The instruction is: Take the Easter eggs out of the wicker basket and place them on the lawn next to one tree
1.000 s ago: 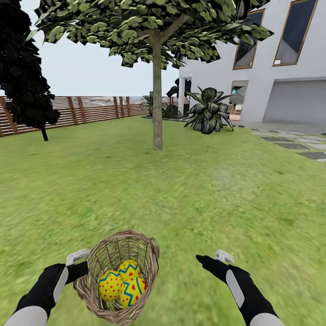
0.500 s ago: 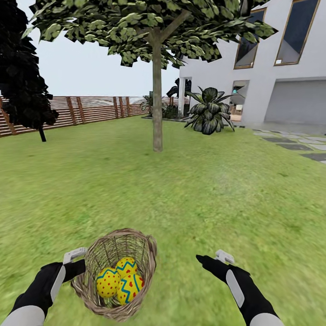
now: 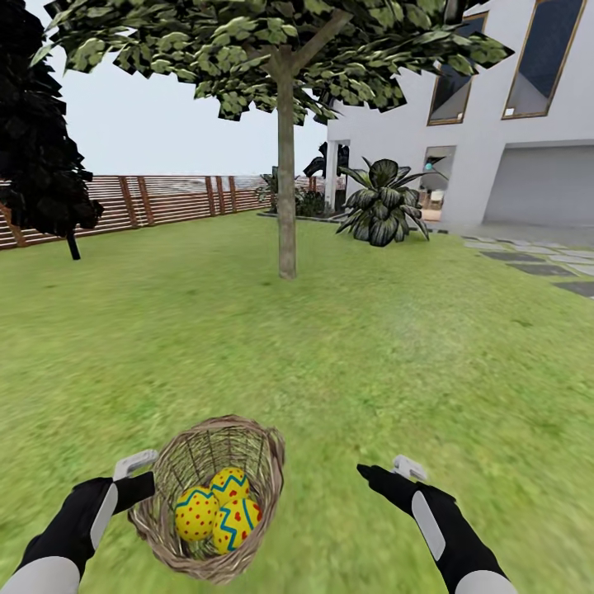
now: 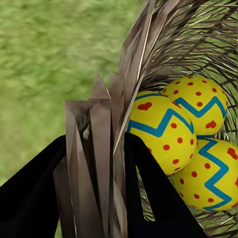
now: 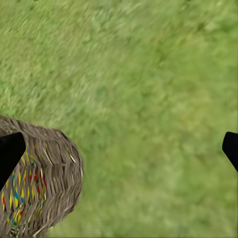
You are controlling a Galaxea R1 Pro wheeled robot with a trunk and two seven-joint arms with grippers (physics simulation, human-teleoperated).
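my left gripper [image 4: 96, 158] was clamped on the rim of the wicker basket [image 3: 247, 445], held above the lawn [image 3: 371, 346] with the three easter eggs [image 3: 216, 511] inside. my right gripper [image 3: 388, 474] hung open, empty. the tree [image 3: 286, 206] stood well ahead.

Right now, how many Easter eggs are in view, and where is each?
3, all inside the wicker basket clamped at its rim by the left gripper: a red-dotted egg on the left, one behind it, one on the right. None lies on the lawn.
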